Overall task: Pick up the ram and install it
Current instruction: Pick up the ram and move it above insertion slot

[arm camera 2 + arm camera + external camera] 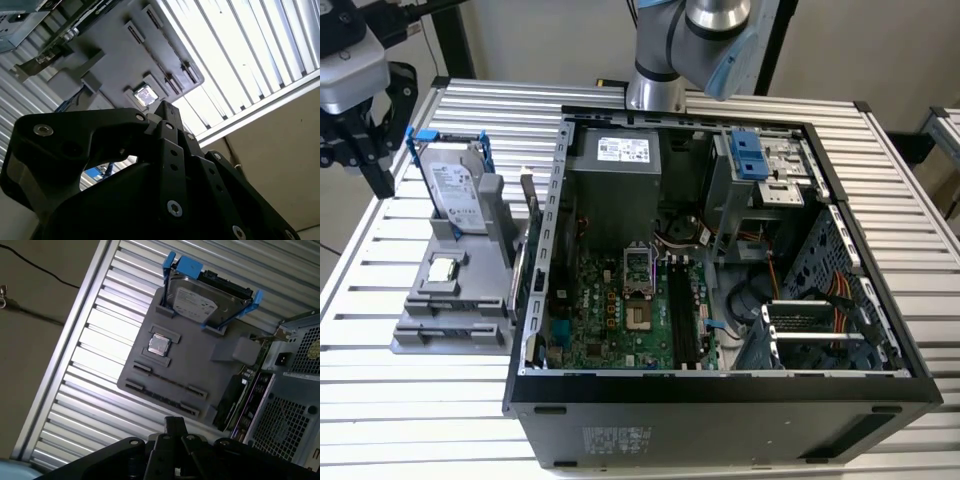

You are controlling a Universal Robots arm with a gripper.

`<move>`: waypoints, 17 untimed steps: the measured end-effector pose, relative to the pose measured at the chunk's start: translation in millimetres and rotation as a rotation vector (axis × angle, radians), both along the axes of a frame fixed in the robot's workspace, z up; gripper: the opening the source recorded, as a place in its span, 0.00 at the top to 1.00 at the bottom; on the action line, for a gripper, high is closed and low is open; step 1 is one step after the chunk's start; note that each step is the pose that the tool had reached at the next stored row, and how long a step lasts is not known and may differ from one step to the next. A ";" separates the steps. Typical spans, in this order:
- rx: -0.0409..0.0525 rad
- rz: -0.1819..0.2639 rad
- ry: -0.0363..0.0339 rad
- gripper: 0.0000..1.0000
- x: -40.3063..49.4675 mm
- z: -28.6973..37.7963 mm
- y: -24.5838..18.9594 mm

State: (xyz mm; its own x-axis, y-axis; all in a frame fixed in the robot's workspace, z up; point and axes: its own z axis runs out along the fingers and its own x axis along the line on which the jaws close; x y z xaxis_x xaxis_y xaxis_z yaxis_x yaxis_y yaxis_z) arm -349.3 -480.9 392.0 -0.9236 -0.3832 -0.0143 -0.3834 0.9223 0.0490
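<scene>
Well, the gripper [358, 165] hangs in the air over the table [410, 410], off to the exterior view's left of the parts. I cannot tell if it is open or closed, but I see no part in it. It looks down from up high, I think so that its cameras can take in all the parts at once. Closest to it is the grey holder [200, 365], which lies flat on the table. The holder has a spot for each part, likely so that each one sits in a known place. On it lies a small square silver chip [159, 345], flat in its own little frame. Just past that, a silver hard drive [197, 297] in a blue bracket leans up in a stand. At the front end of the holder, in the long, low slotted rails, is the ram [236, 397]. It is a long, thin, dark board, and it stands on its thin edge, probably so that it can be pinched from above. It is well apart from the gripper. It does not touch the case wall. Farther on, the case lies on its side with the cover off, so the green board [600, 310] inside faces up. On that board are long black slots [682, 310]. They look bare, so I think the ram is not put in yet. At the very back, the arm's base [655, 85] stands behind the case.
</scene>
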 end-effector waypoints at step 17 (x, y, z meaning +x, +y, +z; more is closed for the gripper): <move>0.0000 0.109 0.0000 1.00 0.0 0.0 0.0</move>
State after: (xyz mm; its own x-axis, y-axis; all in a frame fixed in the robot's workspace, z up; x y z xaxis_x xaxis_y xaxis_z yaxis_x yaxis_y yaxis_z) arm -349.3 -480.9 392.0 -0.8764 -0.4813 -0.0144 -0.4814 0.8751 0.0491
